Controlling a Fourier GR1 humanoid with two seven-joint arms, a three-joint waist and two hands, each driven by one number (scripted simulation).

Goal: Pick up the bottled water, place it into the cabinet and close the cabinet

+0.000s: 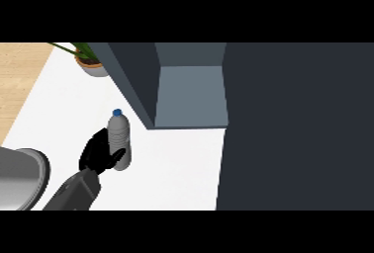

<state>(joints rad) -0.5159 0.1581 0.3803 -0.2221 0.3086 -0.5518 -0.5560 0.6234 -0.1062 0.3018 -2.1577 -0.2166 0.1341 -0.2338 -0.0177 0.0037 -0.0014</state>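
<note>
Bottled water (119, 136): upright on the white tabletop (175, 168), blue cap at 12 o'clock, standing at 7 o'clock from the open cabinet (191, 94)
Left hand (97, 153): at 8 o'clock of the bottle, black fingers (116, 157) curled round its lower body
Cabinet door (296, 128): dark panel swung open, at 3 o'clock of the bottle
Potted plant (90, 62): at 12 o'clock, well apart
Metal pot (22, 178): at 8 o'clock, by the forearm
</note>
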